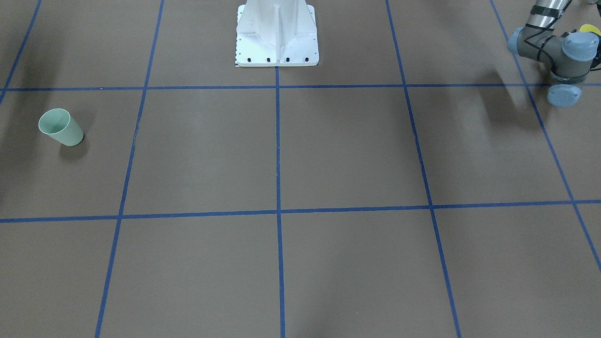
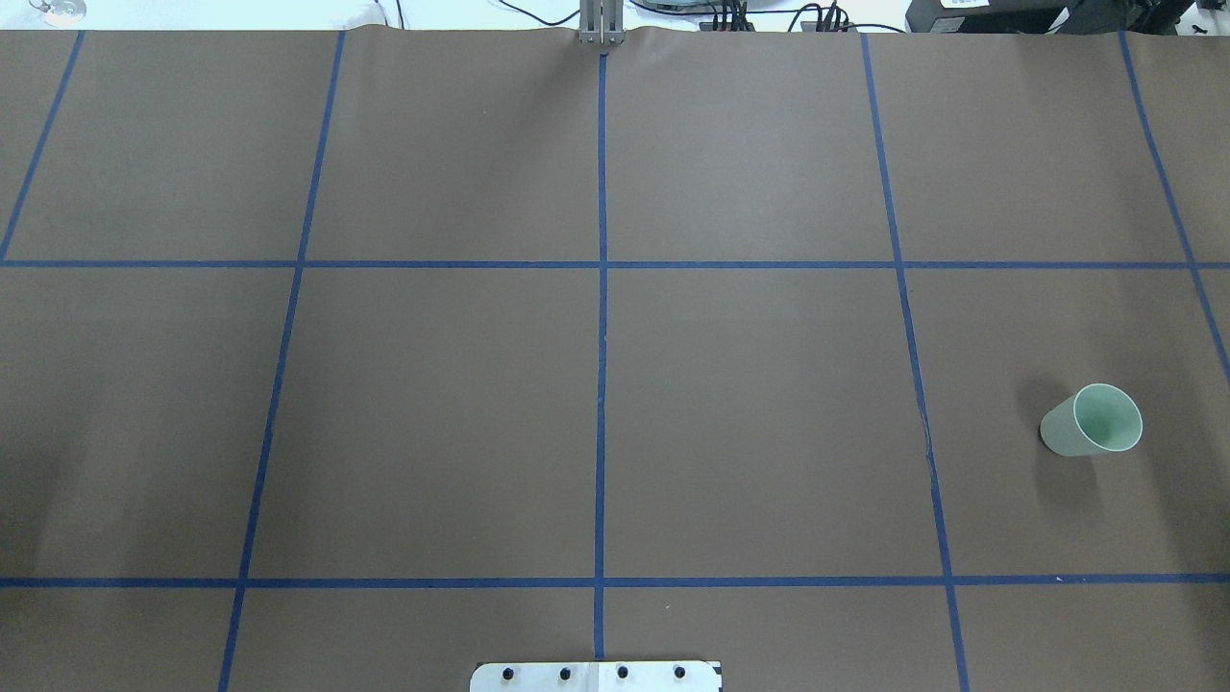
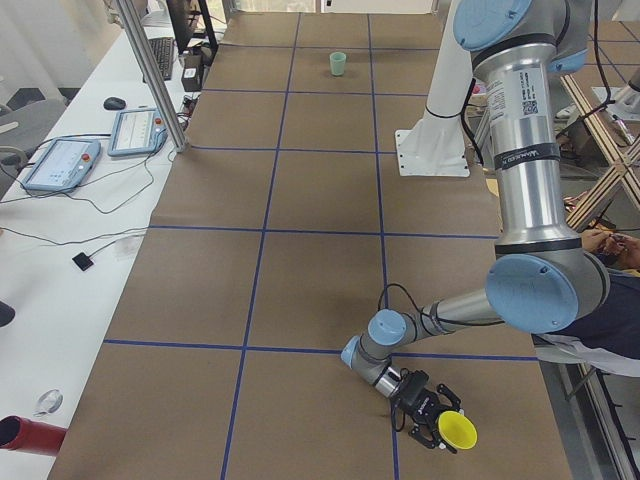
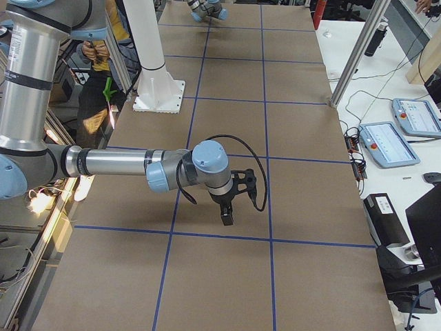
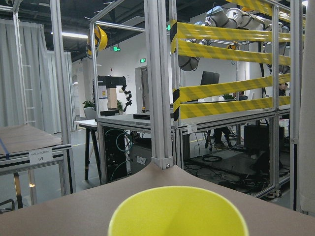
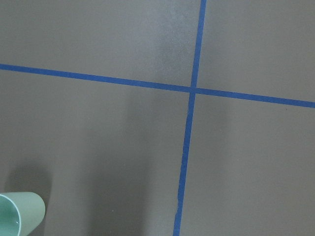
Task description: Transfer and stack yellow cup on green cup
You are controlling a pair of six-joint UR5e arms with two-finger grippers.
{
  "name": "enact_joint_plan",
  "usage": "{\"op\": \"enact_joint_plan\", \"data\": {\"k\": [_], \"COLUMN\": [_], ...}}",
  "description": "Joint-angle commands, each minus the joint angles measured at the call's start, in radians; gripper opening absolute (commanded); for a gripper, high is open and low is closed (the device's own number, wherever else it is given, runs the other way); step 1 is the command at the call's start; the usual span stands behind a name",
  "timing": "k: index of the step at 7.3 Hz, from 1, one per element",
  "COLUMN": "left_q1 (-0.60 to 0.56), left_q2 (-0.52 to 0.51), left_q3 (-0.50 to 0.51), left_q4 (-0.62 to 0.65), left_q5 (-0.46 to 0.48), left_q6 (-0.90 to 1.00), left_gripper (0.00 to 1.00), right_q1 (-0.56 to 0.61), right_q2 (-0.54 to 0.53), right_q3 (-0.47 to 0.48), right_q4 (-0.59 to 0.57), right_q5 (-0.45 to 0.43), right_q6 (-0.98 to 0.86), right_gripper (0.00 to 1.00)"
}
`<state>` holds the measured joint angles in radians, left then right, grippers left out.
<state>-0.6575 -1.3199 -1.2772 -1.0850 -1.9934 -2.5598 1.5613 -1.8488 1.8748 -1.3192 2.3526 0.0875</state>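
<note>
L gripper by yellow cup, lower right; R gripper mid-frame; L closed on the cup, R open. Prob. best: bring cup to table centre, level, toward green cup.

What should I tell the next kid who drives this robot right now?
Left gripper: at the yellow cup, near the table's left end; the jaws are closed on the cup.
Right gripper: hangs over the table with nothing seen in it; the jaws are open.
Green cup: upright and alone on the right side.
Done: nothing stacked yet.
Left to do: bring the yellow cup across and set it in the green cup.
</note>
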Motion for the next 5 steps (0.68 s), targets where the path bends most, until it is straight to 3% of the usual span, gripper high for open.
{"op": "enact_joint_plan", "data": {"k": [1, 3, 5], "left_q1": [-0.002, -0.048, -0.341], "left_q2": [0.146, 0.191, 0.118], "left_q3": [-0.167, -0.264, -0.283], "left_q4": [0.007, 0.005, -0.077], "left_q5": [0.075, 0.294, 0.684], "left_q6": [0.114, 0.247, 0.478], "left_gripper": [0.02, 0.02, 0.00], "right_q1": [0.011, 0.016, 0.016], "right_q2": [-0.003, -0.001, 0.000], "right_q3": [0.000, 0.000, 0.001], "right_q4": [0.000, 0.000, 0.002], "right_q5": [0.001, -0.001, -0.001], "right_q6": [0.000, 0.000, 0.000], "right_gripper": [1.00, 1.00, 1.00]}}
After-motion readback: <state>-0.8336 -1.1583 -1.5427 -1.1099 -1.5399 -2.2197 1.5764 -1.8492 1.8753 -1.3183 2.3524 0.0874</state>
